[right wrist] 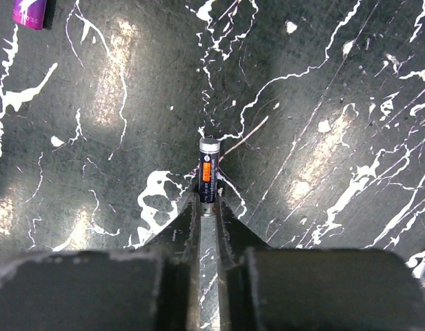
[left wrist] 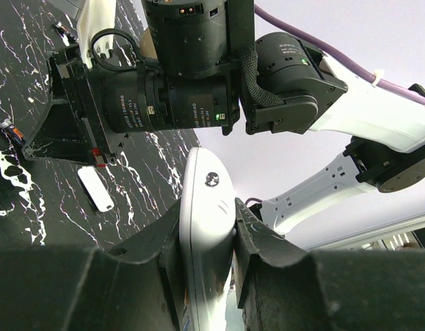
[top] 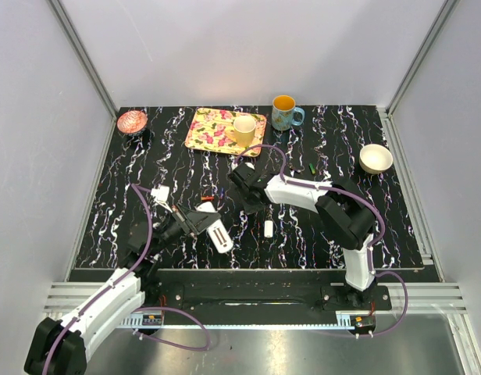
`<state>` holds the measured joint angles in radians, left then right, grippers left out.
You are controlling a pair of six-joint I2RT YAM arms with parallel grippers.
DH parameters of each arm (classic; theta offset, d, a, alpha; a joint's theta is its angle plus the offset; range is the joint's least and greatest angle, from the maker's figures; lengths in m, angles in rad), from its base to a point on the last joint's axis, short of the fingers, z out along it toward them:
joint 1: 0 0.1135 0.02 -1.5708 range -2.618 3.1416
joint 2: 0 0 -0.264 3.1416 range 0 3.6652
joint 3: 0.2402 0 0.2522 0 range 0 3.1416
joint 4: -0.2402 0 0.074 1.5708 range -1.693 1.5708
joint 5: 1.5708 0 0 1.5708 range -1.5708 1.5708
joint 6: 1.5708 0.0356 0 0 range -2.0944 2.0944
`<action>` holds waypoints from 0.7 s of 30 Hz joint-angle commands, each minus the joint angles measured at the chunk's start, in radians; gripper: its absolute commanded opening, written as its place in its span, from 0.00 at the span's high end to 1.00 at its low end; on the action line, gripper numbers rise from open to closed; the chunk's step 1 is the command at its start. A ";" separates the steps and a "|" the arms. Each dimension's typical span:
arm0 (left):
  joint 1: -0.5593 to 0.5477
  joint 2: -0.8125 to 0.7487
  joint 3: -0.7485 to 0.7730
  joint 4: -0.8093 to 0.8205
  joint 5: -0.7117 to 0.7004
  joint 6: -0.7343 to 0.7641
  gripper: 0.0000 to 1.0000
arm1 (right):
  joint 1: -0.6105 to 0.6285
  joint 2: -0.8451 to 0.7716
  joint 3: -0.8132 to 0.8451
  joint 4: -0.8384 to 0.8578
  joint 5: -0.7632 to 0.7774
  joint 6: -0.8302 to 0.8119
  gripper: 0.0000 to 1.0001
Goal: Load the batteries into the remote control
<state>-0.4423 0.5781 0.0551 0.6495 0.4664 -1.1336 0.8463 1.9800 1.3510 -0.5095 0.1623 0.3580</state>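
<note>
Left gripper is clamped across the remote, jaws narrow, pads on both long edges. The remote's free end sticks out past the fingers. In the top view the dark battery bay looks to be facing up. My read: the left arm is acting as a vise, presenting the bay so the other arm can come in from above.

Right gripper is nearly closed on one battery, dark with an orange label. It's pinched by its lower end, so most of the length pokes out beyond the fingertips. That suits feeding it end-first into the bay. Right now it's aimed at bare table, off to the right of the remote and beyond it — not over the bay yet. Can't tell if the tip touches the table.

A small white oblong piece, probably the bay cover, lies flat to the right of the remote, apart from it. A tiny red-orange thing sits just past the remote's far end. It may be the second battery, but it's too small to be sure.

Poses:
- **Left arm:** reaches forward and right from the near-left corner. The forearm is low and the wrist rolled, since its camera sees the table tipped on its side.
- **Right arm:** elbow up near its base, forearm folded back left toward the remote, wrist pitched down.

Next move needs the battery lined up with the bay — polarity isn't readable from here.
</note>
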 commanded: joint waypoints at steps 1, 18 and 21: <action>0.001 -0.009 -0.011 0.081 -0.006 0.000 1.00 | 0.007 0.011 0.004 0.016 -0.015 -0.007 0.97; -0.001 0.204 0.048 0.283 -0.071 -0.041 1.00 | 0.114 -0.513 -0.030 -0.435 0.008 0.010 1.00; -0.003 0.354 0.063 0.425 -0.077 -0.106 1.00 | 0.158 -0.582 0.034 -0.569 -0.027 0.042 1.00</action>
<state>-0.4423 0.7849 0.0601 0.7921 0.4263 -1.1591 0.9543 1.4670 1.3125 -0.8406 0.1467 0.3645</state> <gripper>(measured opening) 0.310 0.041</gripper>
